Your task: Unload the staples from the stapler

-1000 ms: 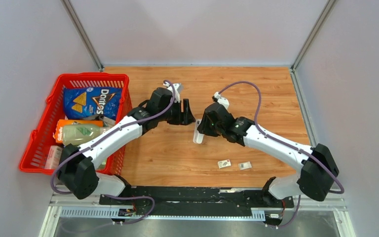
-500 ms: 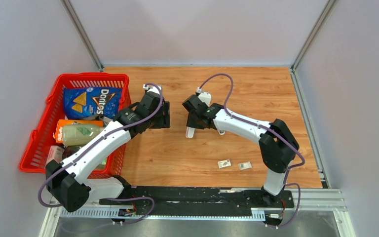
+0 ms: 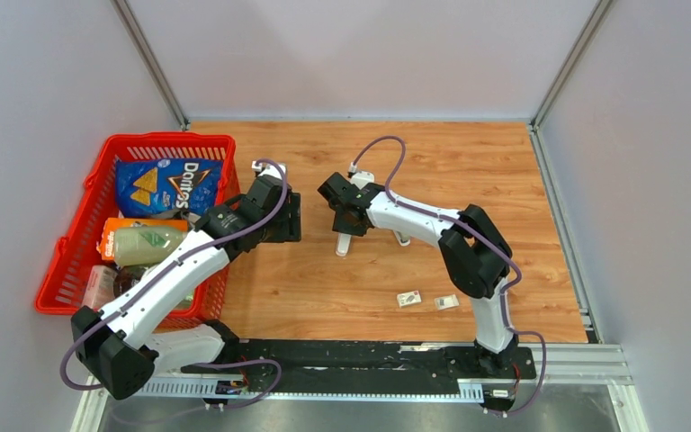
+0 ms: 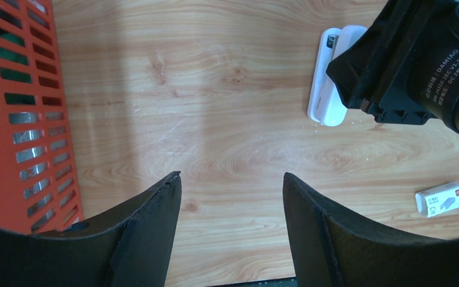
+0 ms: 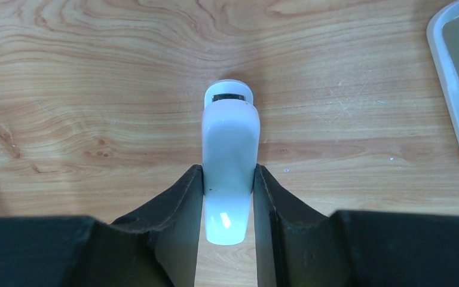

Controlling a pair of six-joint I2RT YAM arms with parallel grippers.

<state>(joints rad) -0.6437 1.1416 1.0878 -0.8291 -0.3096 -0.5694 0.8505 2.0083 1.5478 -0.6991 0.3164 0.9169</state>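
The white stapler is smooth and round, with a small dark slot at its tip. It lies on the wooden table, near the middle. The right pincer squeezes its sides. The left pincer hangs wide open nearby.

Slim white stapler lying flat

You can read "Doritos" on the blue chip bag in the red basket, and "DAMIAO" and "DC 24V" on the right arm's black motor.
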